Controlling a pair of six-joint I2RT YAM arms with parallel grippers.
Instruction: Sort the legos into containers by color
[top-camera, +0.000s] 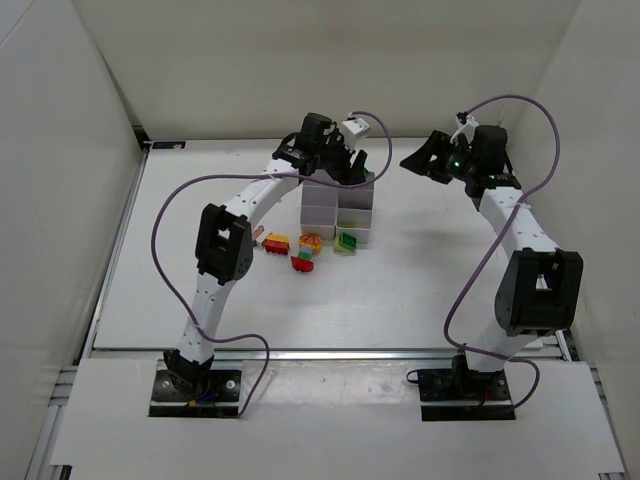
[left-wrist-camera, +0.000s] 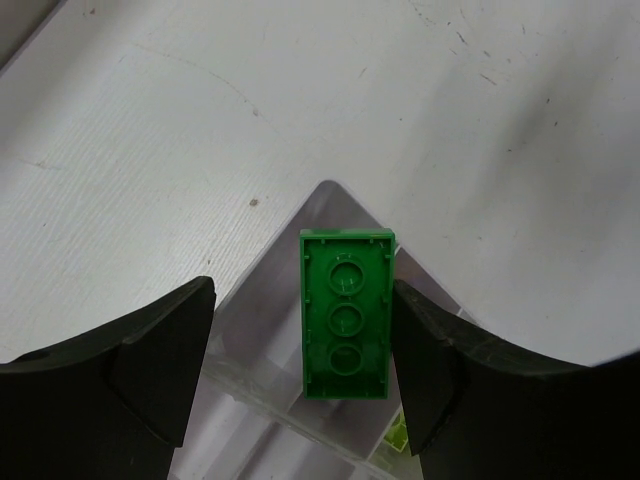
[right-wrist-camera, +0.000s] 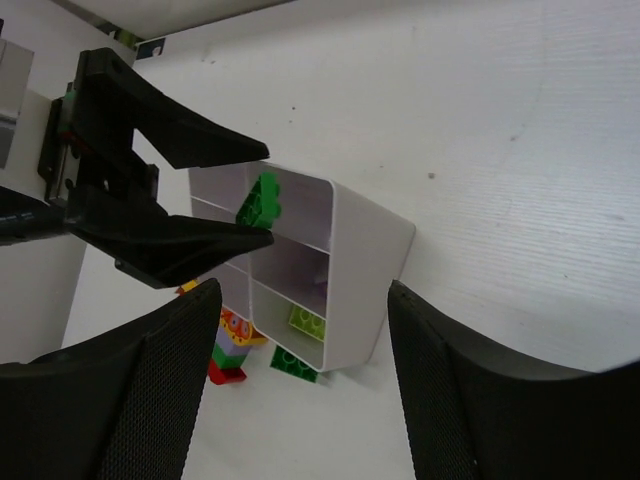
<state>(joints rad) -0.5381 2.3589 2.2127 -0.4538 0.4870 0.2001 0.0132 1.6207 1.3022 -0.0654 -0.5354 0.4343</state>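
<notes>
The green brick (left-wrist-camera: 346, 315) is long and thin, and from the left wrist I see its hollow underside with three round rings in a row. The boxes (right-wrist-camera: 370, 260) are white with open tops. A lime brick (right-wrist-camera: 307, 320) lies in one end cell, and the loose bricks (top-camera: 302, 262) sit on the table (top-camera: 420, 290) just beside the boxes. From the top, the left gripper (left-wrist-camera: 303, 300) hides only part of the green brick. I cannot tell if the brick is stuck to a finger or in the air. It is between the left gripper's fingers, over a corner cell, right against one finger with a gap at the other, so that gripper is let go. The right gripper (right-wrist-camera: 305, 288) hangs near the boxes, fingers apart, holding nothing.
</notes>
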